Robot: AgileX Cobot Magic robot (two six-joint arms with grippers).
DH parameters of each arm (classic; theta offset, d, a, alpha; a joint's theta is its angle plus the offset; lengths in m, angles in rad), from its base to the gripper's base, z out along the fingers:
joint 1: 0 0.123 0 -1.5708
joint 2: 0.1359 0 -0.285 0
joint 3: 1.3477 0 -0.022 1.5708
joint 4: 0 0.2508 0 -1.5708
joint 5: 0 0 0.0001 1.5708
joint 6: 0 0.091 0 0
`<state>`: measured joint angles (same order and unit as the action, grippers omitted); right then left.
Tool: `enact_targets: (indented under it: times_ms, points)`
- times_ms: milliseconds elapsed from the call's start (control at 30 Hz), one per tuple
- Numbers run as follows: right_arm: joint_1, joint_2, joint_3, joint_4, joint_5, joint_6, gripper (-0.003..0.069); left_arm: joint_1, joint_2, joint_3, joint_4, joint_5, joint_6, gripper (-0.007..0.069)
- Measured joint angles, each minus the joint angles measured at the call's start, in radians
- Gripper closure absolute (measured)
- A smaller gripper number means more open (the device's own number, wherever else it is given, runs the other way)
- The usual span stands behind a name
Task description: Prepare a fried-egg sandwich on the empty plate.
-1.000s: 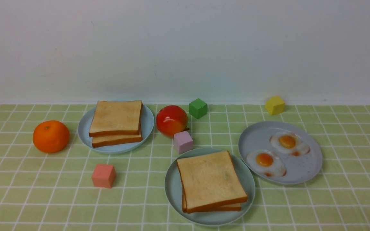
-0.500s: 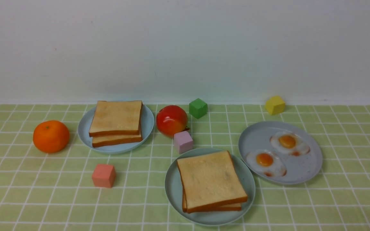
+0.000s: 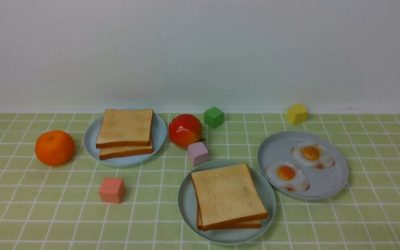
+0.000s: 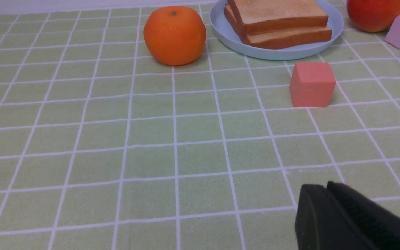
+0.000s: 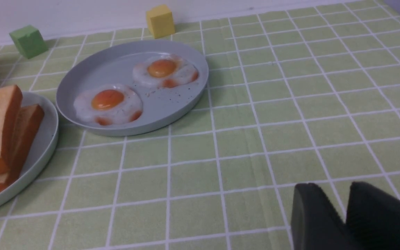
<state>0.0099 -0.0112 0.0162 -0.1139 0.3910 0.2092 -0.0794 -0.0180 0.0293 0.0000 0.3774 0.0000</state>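
The fried-egg sandwich (image 3: 227, 194) lies on the pale teal plate (image 3: 186, 205) at the front centre: two toast slices stacked, with no egg showing between them. Its edge and the plate (image 5: 40, 152) show in the right wrist view. Neither gripper shows in the front view. My left gripper (image 4: 319, 185) is shut and empty, low over bare cloth, well short of the salmon cube (image 4: 311, 84). My right gripper (image 5: 332, 185) has its fingertips a little apart and empty, over bare cloth to the right of the plates.
A grey speckled plate (image 3: 280, 146) holds two fried eggs (image 3: 286, 172). A light blue plate (image 3: 160, 132) holds two plain toast slices (image 3: 125, 126). Around them are an orange (image 3: 55, 147), a red fruit (image 3: 185, 130), and pink (image 3: 197, 153), green (image 3: 214, 117) and yellow (image 3: 297, 113) cubes.
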Motion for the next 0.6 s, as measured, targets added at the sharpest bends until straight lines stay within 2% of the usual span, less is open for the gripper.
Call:
enact_targets:
  times_ms: [600]
  points:
    - [0.000, 0.000, 0.000, -0.001, 0.000, 0.000, 0.0452, 0.000, 0.000, 0.000, 0.000, 0.000, 0.000, 0.0578]
